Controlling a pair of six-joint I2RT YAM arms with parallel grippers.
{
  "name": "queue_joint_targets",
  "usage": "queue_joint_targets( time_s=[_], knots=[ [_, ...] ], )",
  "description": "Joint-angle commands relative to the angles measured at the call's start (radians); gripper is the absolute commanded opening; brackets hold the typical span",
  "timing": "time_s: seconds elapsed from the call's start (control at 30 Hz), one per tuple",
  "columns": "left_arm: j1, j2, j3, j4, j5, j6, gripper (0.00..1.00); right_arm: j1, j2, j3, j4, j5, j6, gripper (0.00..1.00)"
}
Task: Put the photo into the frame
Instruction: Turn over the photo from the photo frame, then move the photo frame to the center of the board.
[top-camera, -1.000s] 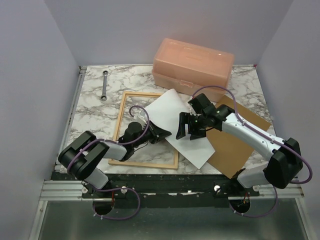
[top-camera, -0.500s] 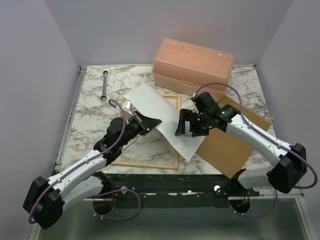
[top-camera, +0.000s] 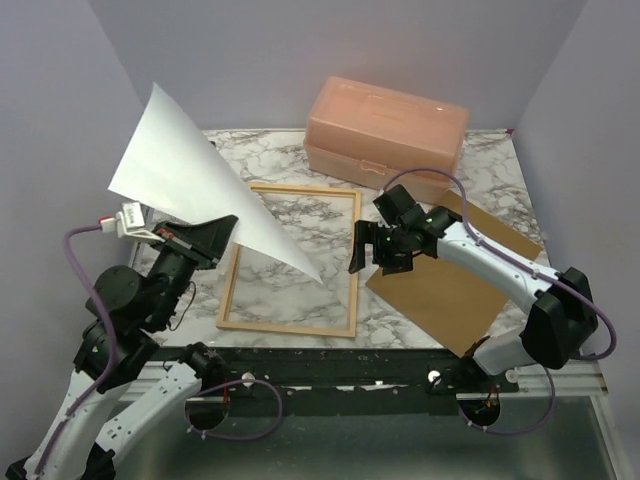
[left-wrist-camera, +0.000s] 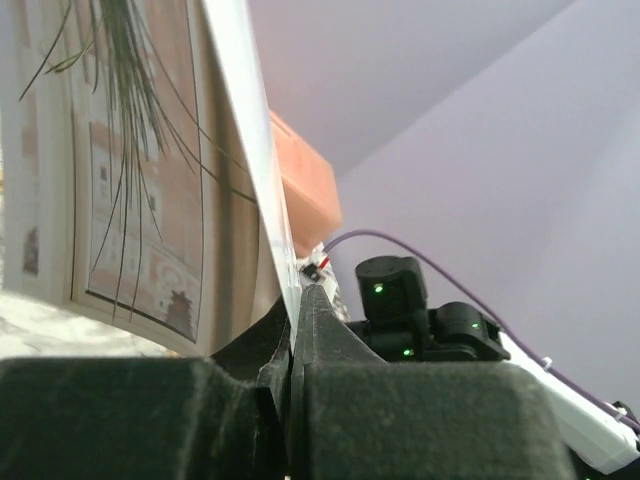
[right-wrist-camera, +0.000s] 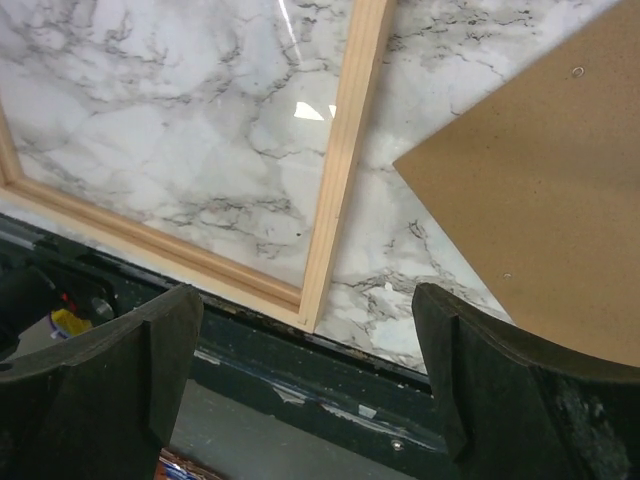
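Observation:
My left gripper is shut on the photo and holds it lifted high above the table's left side, tilted, its plain white back towards the top camera. In the left wrist view the photo shows its printed plant side, and its edge is pinched between my left gripper's jaws. The frame lies flat on the marble, with only its clear pane inside it. My right gripper is open and empty, hovering just right of the frame's right rail. In the right wrist view my right gripper hangs over the frame's near right corner.
A brown fibreboard backing panel lies right of the frame, and also shows in the right wrist view. A peach plastic box stands at the back. The table's near edge with its black rail is below the right gripper.
The left arm has swung up and to the left, lifting the photo off the frame and table. The frame is now uncovered. The right gripper has stayed nearly in place.

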Motion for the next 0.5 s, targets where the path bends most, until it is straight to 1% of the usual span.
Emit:
queue_joint_targets(
  time_s=[0.0,0.17,0.2,0.3,0.37,0.47],
  knots=[
    [0.005,-0.021,0.119,-0.18,-0.088,0.11,0.0,0.005,0.094,-0.001,0.06,0.023,-0.016,0.91],
    [0.005,-0.035,0.172,-0.221,-0.088,0.132,0.0,0.021,0.201,-0.001,0.115,0.011,-0.011,0.77],
    [0.006,-0.039,0.173,-0.224,-0.088,0.133,0.0,0.025,0.227,0.001,0.124,0.019,-0.011,0.72],
    [0.005,-0.052,0.165,-0.236,-0.093,0.136,0.0,0.039,0.297,0.008,0.14,0.044,-0.006,0.66],
    [0.005,-0.061,0.157,-0.243,-0.094,0.135,0.0,0.049,0.34,0.014,0.145,0.06,-0.007,0.58],
    [0.005,-0.069,0.153,-0.255,-0.096,0.135,0.0,0.064,0.39,0.017,0.161,0.071,-0.005,0.5]
  ],
)
